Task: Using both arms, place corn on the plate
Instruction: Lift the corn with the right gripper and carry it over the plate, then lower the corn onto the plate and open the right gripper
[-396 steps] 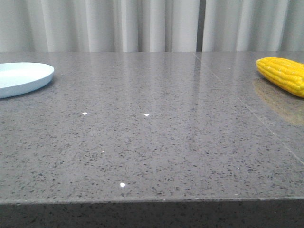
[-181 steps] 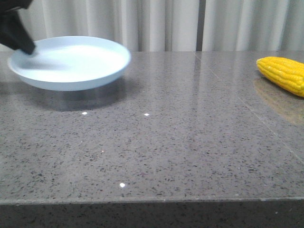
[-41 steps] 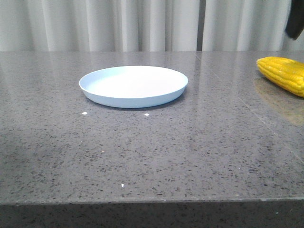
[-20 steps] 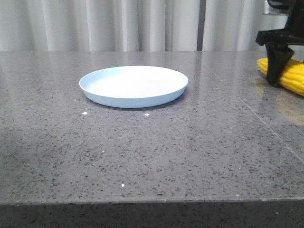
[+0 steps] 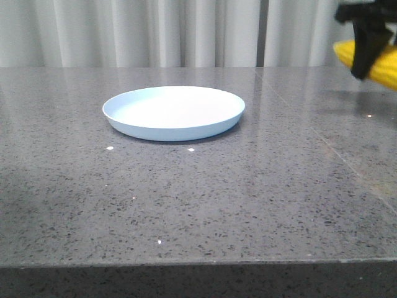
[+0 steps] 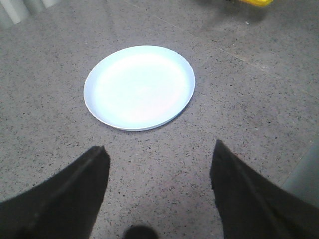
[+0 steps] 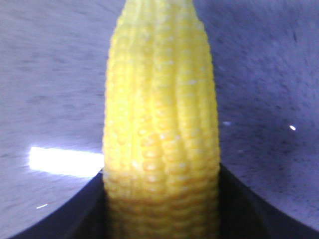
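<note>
Right gripper (image 5: 366, 59), at the upper right of the front view, is clamped on the corn (image 5: 378, 59), lifted clear of the table (image 5: 198, 205). A loose pinch could let the rounded cob roll free mid-carry. Left gripper (image 6: 157, 199) hangs part open, high above the table and well back from the empty plate (image 5: 173, 113).

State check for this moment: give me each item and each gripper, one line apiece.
corn: off the table, clamped in the right gripper
plate: flat on the table, nothing on it
right gripper: shut on the corn, raised
left gripper: part open, holding nothing, high above the table, well back from the plate
</note>
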You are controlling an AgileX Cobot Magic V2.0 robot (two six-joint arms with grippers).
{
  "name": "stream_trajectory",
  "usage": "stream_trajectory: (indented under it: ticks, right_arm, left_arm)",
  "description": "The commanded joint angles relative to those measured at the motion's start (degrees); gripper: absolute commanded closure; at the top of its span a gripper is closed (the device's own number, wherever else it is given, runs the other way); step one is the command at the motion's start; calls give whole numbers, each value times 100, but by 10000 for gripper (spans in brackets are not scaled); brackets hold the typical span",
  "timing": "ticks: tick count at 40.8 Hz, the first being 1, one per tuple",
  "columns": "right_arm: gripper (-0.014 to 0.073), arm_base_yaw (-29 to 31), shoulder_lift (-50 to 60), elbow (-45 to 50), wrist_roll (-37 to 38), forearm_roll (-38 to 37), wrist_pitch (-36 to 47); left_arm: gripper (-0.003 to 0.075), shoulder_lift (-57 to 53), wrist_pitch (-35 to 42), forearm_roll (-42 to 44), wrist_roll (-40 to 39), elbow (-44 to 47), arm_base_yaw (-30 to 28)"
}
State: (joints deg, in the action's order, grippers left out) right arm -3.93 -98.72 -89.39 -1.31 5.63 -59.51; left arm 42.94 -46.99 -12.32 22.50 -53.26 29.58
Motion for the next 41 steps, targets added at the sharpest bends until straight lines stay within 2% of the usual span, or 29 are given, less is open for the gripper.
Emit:
stream_trajectory:
  ticks: [1,10,18,28,33,41]
  right_arm:
    - [347,-434,663,-191,-38,126,119]
    - [345,-1849,833,-668,23,169,-310]
    - [345,-2764,689,-840,647,163,213]
    - [345,-2873,89,-840,1931,168,1330]
    - [341,-2874,-236,-840,2240,167,1730]
    - [267,-2874,-704,-840,2393,69,2071]
  left_arm:
    - [280,-19,399,-84,-21,-146,42]
    - [280,-19,399,-84,-21,-146,42]
    - [280,-19,399,-84,-21,-146,42]
    - [280,-19,399,-84,-21,-146,42]
    - [281,-19,399,-84,-21,-146,42]
    - [280,-19,399,-84,-21,-146,42]
